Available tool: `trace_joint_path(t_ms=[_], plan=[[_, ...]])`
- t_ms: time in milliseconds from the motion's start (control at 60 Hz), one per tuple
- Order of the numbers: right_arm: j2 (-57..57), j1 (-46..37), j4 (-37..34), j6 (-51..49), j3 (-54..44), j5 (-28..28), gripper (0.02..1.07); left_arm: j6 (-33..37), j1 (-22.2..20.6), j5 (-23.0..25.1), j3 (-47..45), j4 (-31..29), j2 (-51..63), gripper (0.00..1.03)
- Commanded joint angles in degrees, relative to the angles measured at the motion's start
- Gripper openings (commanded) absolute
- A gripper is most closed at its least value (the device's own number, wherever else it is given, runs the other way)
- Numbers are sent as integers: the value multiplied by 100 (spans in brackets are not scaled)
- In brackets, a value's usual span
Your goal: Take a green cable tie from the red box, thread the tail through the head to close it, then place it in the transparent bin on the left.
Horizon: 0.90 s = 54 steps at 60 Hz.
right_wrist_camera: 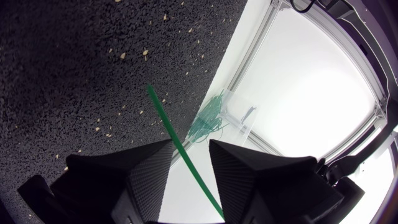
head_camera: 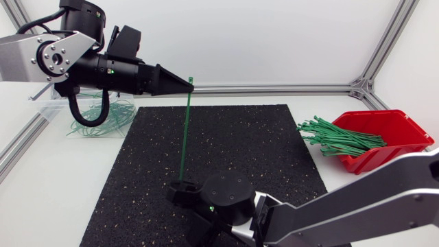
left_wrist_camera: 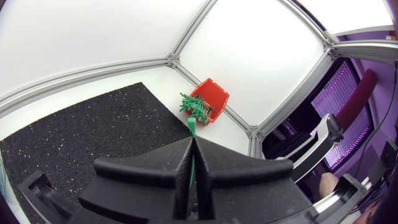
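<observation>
- While the tie stands straight and unthreaded, the task sits between pick-up and closure: one tie is out of the box and no loop is formed.
- Bin, behind and below the left pincer: it holds a tangle of closed ties; the present tie is not in it.
- Left pincer, clenched on the tie's upper end: in the left wrist view its fingers meet with the green strip nipped between them, and a short stub shows just ahead of the tips.
- Tie: it hangs near-vertical from the left pincer down to the right pincer, above the mat. The upper end carries the head.
- Right pincer, released: its fingers stand apart with the tie running through the gap and its lower end projecting ahead of the tips.
- Box, well apart from both pincers: spare ties are heaped over its rim.
- Next move, as judged: the right pincer must close on the lower part, bend it round toward the upper end and line the tail up with the head's slot. Fine alignment is the demand, since a slight twist would make the tail miss.
</observation>
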Motion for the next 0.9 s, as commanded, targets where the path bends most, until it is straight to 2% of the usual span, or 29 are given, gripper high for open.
trace_joint_path(t_ms=[0,200,367,717,883], plan=[[144,32,185,-217,-21,-35,41,-28,-33,70,142,-83,43,4],[136,49,282,-225,-47,-53,37,-28,-42,87,134,-101,-10,3],[57,76,282,-296,-82,-114,13,-19,-42,114,107,-101,-28,3],[-75,128,273,-296,-161,26,13,-11,-42,131,72,-110,-89,3],[-242,111,229,-252,-117,26,8,60,-33,140,-7,-110,-168,3]])
